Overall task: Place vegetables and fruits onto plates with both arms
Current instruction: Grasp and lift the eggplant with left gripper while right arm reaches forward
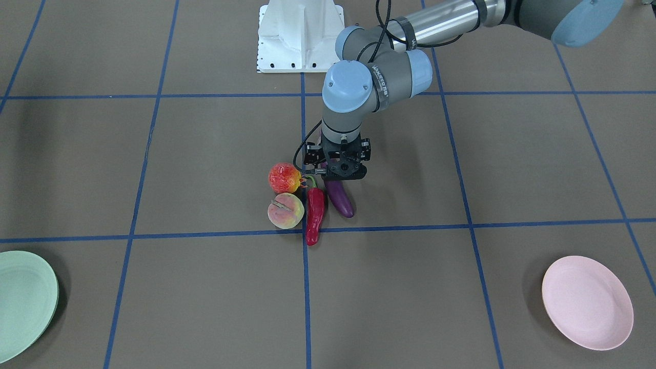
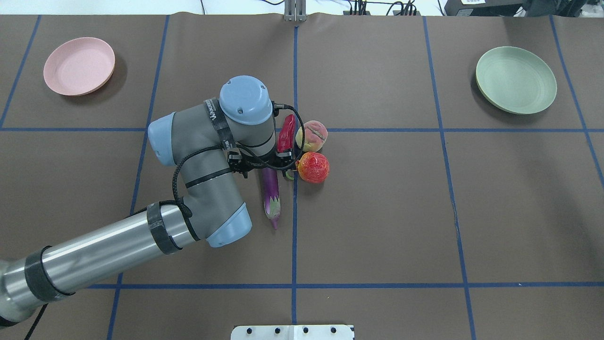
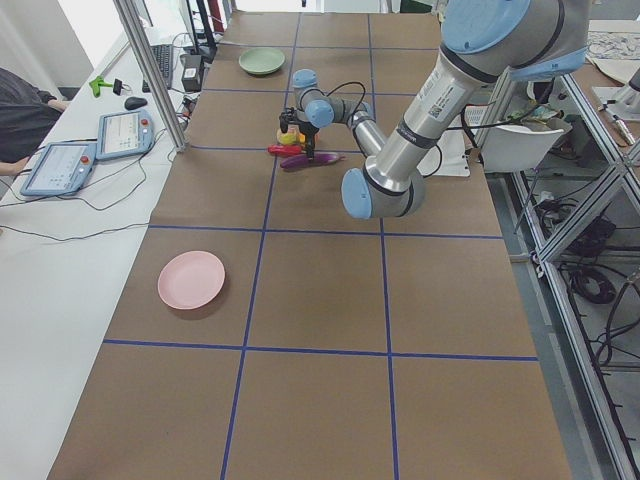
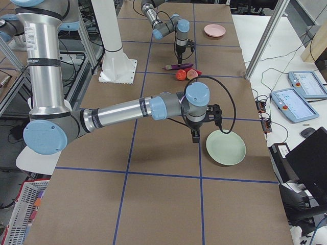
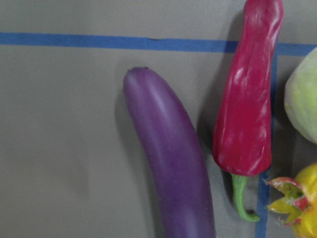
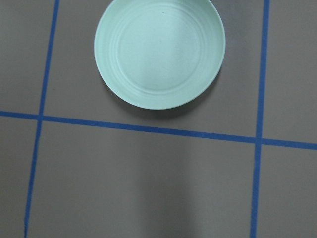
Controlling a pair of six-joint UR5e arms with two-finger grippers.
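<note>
Purple eggplant point(image 1: 342, 201) under L gripper point(image 1: 344, 176), jaw gap unclear; R gripper point(image 4: 195, 138) likewise.

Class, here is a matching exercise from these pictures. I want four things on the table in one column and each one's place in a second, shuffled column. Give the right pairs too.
Things:
1. eggplant
2. chili pepper
3. pink plate
4. green plate

Places:
A. empty, on the robot's right side of the table
B. between the eggplant and the peach
C. partly under the left end effector
D. empty, on the robot's left side of the table

Pairs: 1-C, 2-B, 3-D, 4-A
</note>
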